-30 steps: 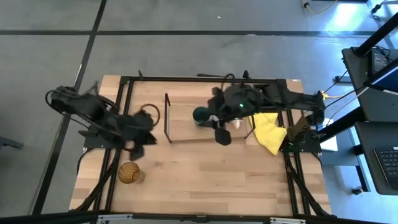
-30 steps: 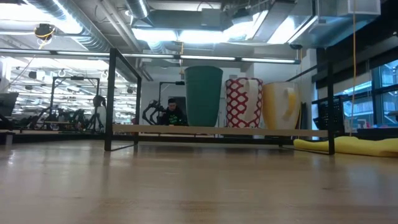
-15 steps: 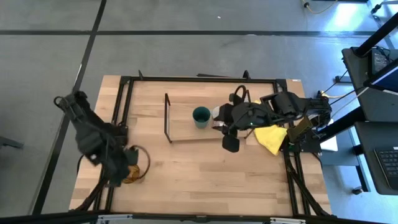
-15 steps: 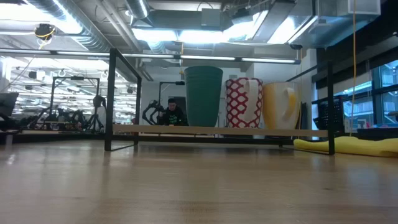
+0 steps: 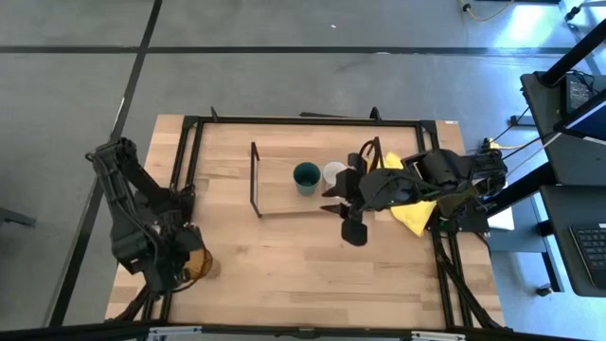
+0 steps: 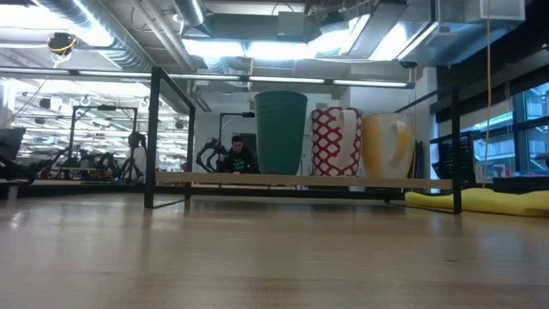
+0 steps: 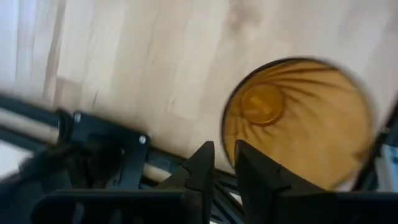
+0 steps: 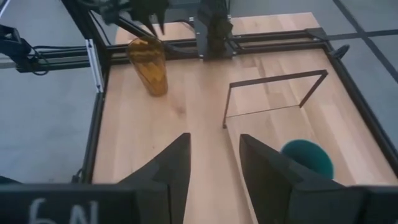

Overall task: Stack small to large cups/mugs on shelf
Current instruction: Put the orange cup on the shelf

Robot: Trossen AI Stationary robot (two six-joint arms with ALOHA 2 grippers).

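The amber ribbed tumbler point(image 5: 199, 264) stands upright on its base near the table's near left corner. My left gripper point(image 7: 224, 146) is above it, open by a narrow gap, with one finger over the tumbler's inside and one outside its rim. On the shelf board point(image 6: 300, 180) stand the dark green cup point(image 6: 280, 133), a red-patterned white mug point(image 6: 335, 142) and a yellowish mug with a white handle point(image 6: 386, 146). My right gripper point(image 8: 214, 140) is open and empty by the shelf's right part point(image 5: 333, 201). My left gripper has its fingers on either side of the tumbler's rim point(image 7: 225, 134), coming from above and pointing down. I cannot tell whether they touch it. The tumbler stands upright on the table.
A yellow cloth point(image 5: 414, 206) lies right of the shelf, partly under my right arm. The table's black frame point(image 5: 189, 152) runs along its edges. Bare wood lies in front of the shelf point(image 5: 303, 265). A person point(image 6: 238, 154) sits far behind the table.
My left gripper has swung from beside the shelf's left end toward the table's near left corner and come over the amber tumbler. My right gripper has drawn back from over the green cup toward the table's right edge. The cups on the shelf have stayed put.
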